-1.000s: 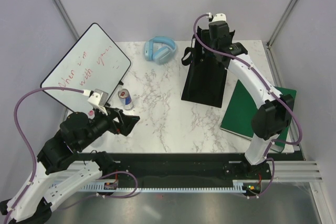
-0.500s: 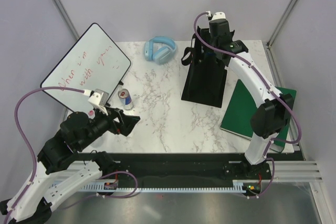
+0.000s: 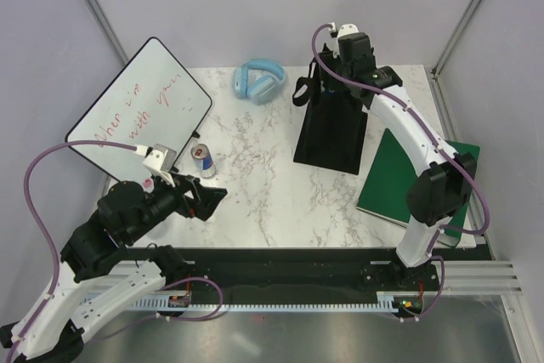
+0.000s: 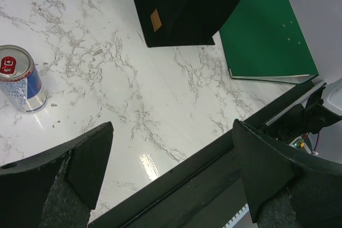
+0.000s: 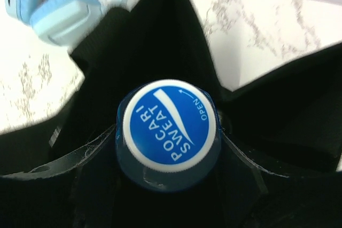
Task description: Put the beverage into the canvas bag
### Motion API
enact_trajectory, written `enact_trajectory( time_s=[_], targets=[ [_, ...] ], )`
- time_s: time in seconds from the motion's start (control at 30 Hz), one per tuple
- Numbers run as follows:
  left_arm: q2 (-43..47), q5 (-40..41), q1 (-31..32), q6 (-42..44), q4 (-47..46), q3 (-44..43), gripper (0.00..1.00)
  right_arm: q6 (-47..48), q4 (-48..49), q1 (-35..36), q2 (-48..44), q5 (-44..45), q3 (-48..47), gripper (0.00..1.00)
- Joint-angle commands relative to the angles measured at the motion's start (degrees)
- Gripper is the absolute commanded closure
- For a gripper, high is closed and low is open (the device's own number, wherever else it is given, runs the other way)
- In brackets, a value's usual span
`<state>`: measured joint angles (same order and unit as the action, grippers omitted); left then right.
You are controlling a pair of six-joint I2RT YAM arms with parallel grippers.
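Nearest, the left claw [image 3: 211, 200] hovered over the near-left part of the bench [image 3: 255, 184], its jaws spread wide and holding nothing. A can [image 3: 202, 161] stood upright just beyond it, apart from the fingers. Farther off and to the right, the black bag [image 3: 330, 133] stood on the bench beside a green book [image 3: 408, 176]. At the bag's far, upper end the right claw [image 5: 168, 177] pinched a bottle [image 5: 168, 126] just below its top, one finger on each side. The bottle hung upright, top toward the wrist, its long axis pointing straight down into the bag's mouth, with black fabric on both sides. Whether its base had passed the rim could not be told. By the look of it, the right arm needed only to lower and let go; the left arm was well apart from the bag.
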<state>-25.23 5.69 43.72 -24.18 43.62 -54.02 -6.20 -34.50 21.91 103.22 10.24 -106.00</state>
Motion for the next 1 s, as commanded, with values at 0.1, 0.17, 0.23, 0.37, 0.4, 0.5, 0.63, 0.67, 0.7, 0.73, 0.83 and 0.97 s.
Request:
enact_trajectory(
  time_s=[0.1,0.17,0.23,0.37,0.4,0.5,0.63,0.67,0.7,0.73,0.83,0.97],
  targets=[
    [1.3,-0.9,-0.1,-1.9,-1.3,-0.6,0.0,0.8,7.0,0.5,-7.7,-6.9,7.2,1.0],
    [1.3,-0.9,-0.1,-1.9,-1.3,-0.6,0.0,1.2,6.9,0.5,-7.6,-7.6,8.4,1.0],
    [1.3,-0.8,-0.1,-1.9,-1.3,-0.8,0.0,1.8,7.0,0.4,-7.1,-8.5,9.9,1.0],
    [1.6,-0.3,-0.1,-1.9,-1.3,-0.7,0.0,3.4,8.1,0.4,-6.3,-8.0,13.3,1.0],
    [1.6,-0.2,-0.1,-1.9,-1.3,-0.6,0.0,3.5,8.7,0.4,-6.4,-7.7,14.0,1.0],
    [1.6,-0.3,-0.1,-1.9,-1.2,-0.3,0.0,3.8,10.6,0.3,-6.8,-6.6,15.1,1.0],
    [1.2,-0.3,-0.2,-1.6,-1.3,-0.6,0.0,3.4,10.9,0.6,-8.7,-5.4,12.8,1.0],
    [1.2,-0.1,-0.1,-1.6,-1.3,-0.6,0.0,2.9,10.9,0.7,-9.3,-6.2,12.1,1.0],
    [1.2,0.0,-0.2,-1.6,-1.3,-0.6,0.0,2.4,10.8,0.9,-10.0,-6.4,11.4,1.0],
    [1.1,0.2,-0.2,-1.5,-1.3,-0.6,0.0,2.3,10.2,1.5,-11.2,-6.4,10.2,1.0],
    [0.0,1.1,-0.2,-0.9,-2.2,-0.2,0.0,2.5,9.5,3.7,-14.1,-4.4,11.2,1.0],
    [-4.4,1.4,-0.2,-0.2,-6.0,-0.1,0.0,3.0,8.8,4.6,-15.0,-3.1,12.4,1.0]
  ],
)
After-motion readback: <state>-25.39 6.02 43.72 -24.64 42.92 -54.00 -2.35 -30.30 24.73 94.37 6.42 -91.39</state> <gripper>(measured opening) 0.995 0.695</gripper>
